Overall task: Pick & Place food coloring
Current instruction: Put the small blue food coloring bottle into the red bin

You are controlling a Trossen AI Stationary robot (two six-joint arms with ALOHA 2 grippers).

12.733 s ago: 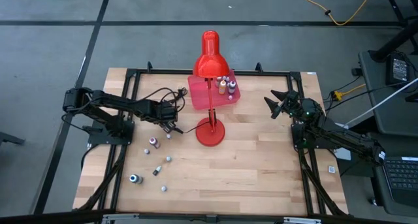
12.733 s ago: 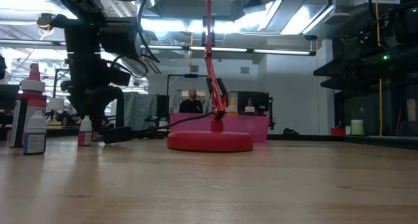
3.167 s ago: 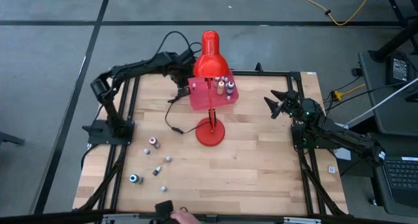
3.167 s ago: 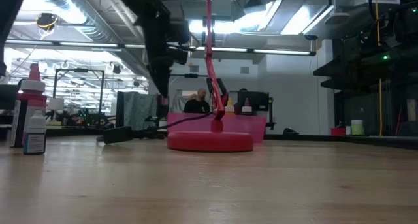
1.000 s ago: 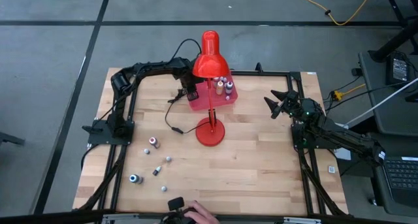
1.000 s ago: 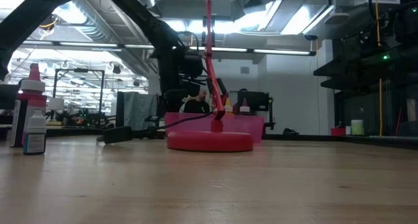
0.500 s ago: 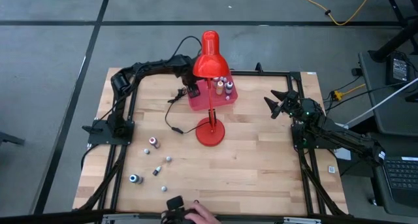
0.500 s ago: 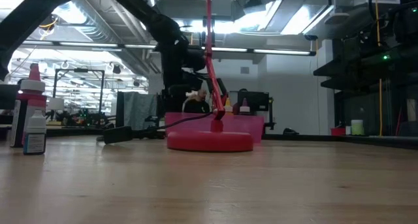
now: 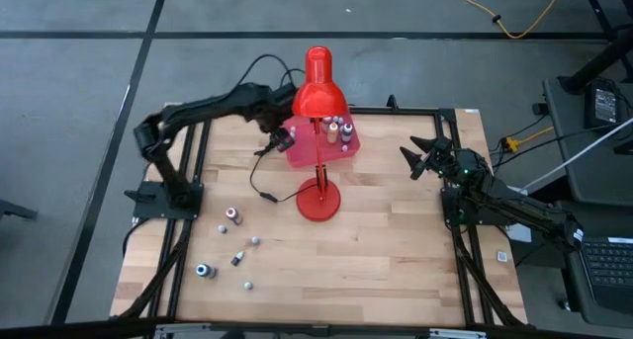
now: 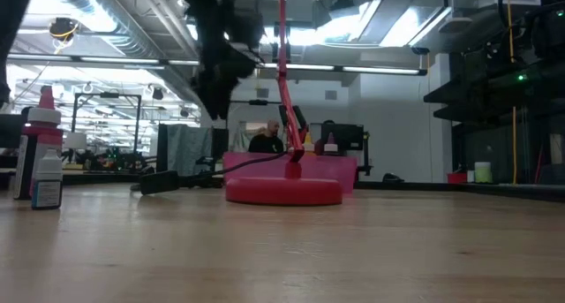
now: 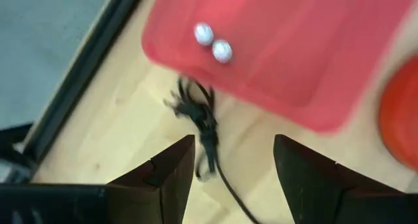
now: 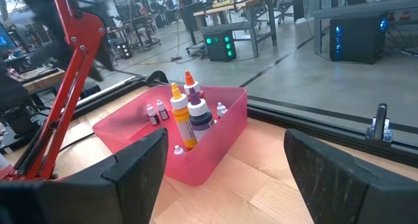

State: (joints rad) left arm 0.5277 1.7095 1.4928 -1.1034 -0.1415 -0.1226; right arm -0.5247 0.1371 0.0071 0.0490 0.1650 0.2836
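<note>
Several tiny food coloring bottles are scattered on the near-left part of the table, and one red and white bottle stands close to the low camera. Taller bottles stand in the pink tray, seen too in the right wrist view. Two pale caps show inside the tray in the left wrist view. My left gripper hangs open and empty above the tray's left edge. My right gripper rests open at the table's right side.
The tall red desk lamp stands on its round base just near of the tray, its head over the tray. Its black cord runs left of the base. A black frame edges the table.
My left gripper has risen from low over the tray's left part and drawn slightly toward the table's left, its arm lifting. A person's hand holding a dark object at the table's near edge has gone from view.
</note>
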